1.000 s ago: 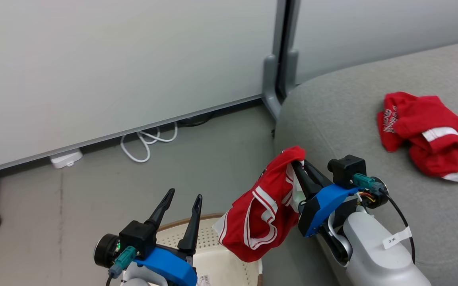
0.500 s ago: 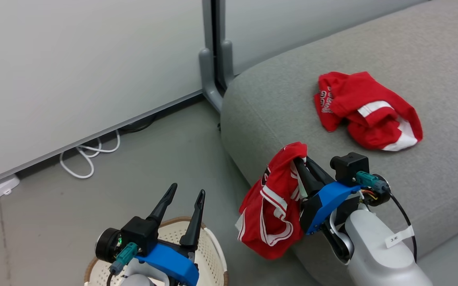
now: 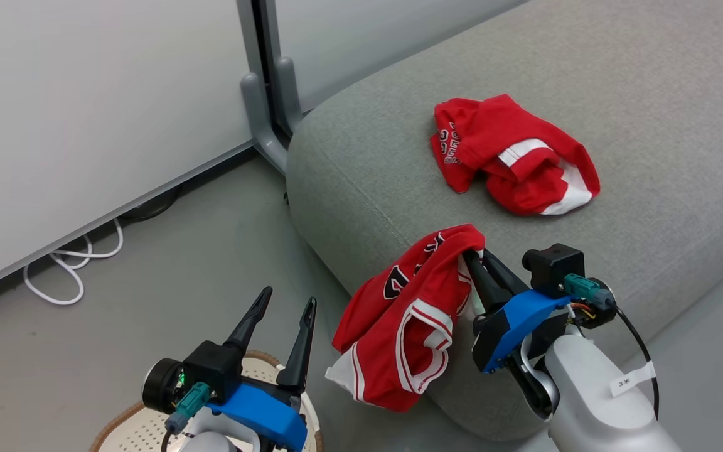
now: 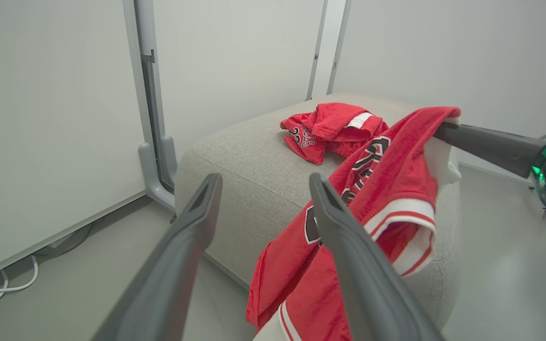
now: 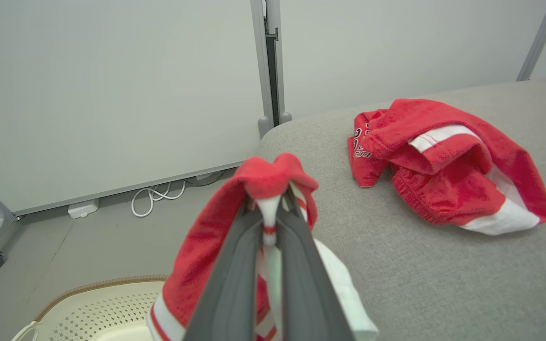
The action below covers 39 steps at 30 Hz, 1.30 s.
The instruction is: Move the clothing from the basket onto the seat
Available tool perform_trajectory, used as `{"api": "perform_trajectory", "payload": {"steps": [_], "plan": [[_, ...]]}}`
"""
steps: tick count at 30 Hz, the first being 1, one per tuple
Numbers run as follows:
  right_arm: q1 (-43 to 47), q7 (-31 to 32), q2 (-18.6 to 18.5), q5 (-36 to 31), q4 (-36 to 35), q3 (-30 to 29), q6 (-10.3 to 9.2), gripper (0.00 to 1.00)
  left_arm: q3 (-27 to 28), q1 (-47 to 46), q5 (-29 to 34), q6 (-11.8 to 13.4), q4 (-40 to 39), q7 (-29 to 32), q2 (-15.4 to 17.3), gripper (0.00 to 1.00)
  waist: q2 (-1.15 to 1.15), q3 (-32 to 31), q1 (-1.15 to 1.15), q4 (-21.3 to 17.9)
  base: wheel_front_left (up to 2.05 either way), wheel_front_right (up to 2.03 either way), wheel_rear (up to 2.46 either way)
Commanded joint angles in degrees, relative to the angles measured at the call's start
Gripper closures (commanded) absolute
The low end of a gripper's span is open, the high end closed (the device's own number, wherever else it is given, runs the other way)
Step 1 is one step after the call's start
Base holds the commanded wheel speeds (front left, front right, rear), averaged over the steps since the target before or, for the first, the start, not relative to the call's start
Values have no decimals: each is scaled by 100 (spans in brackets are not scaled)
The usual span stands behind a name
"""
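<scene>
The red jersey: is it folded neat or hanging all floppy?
Hanging loose: the jersey dangles bunched from the right gripper, jaws shut.

Hanging garment [image 3: 399, 326] bright red, white stripe trim, black lettering; crumpled garment [image 3: 512, 157] red with white bands; seat [image 3: 650, 113] light grey; basket [image 5: 112, 303] cream, perforated, brown woven rim; floor [image 3: 148, 263] grey.

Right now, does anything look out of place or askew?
Nothing damaged. The jersey dangles beside the seat's corner, pinched in the shut right gripper, not yet laid down; the shorts lie crumpled on the seat.
</scene>
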Motion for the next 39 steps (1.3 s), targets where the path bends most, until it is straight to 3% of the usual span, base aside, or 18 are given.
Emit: {"api": "perform_trajectory", "payload": {"steps": [1,12,23,29,39], "plan": [[60,-18,2,36,-29,-13,1,100,-5,-33,30,-7,-11,-17,31,0,0,32,0,-79,0,0,0],[82,-59,3,-3,-121,-244,1,100,-131,-148,-25,-8,1,-17,101,0,0,141,0,-176,0,0,0],[-670,75,3,295,-403,-519,1,100,-28,-106,24,-8,-179,-17,228,0,0,470,0,-217,0,0,0],[-1505,431,-49,447,-575,-978,1,100,-5,-184,173,-8,-411,-17,407,0,0,857,0,-234,0,0,0],[-2966,1602,-753,103,-1071,-2500,1,100,-318,-551,249,-8,-1104,-17,997,0,0,1723,0,88,0,0,0]]}}
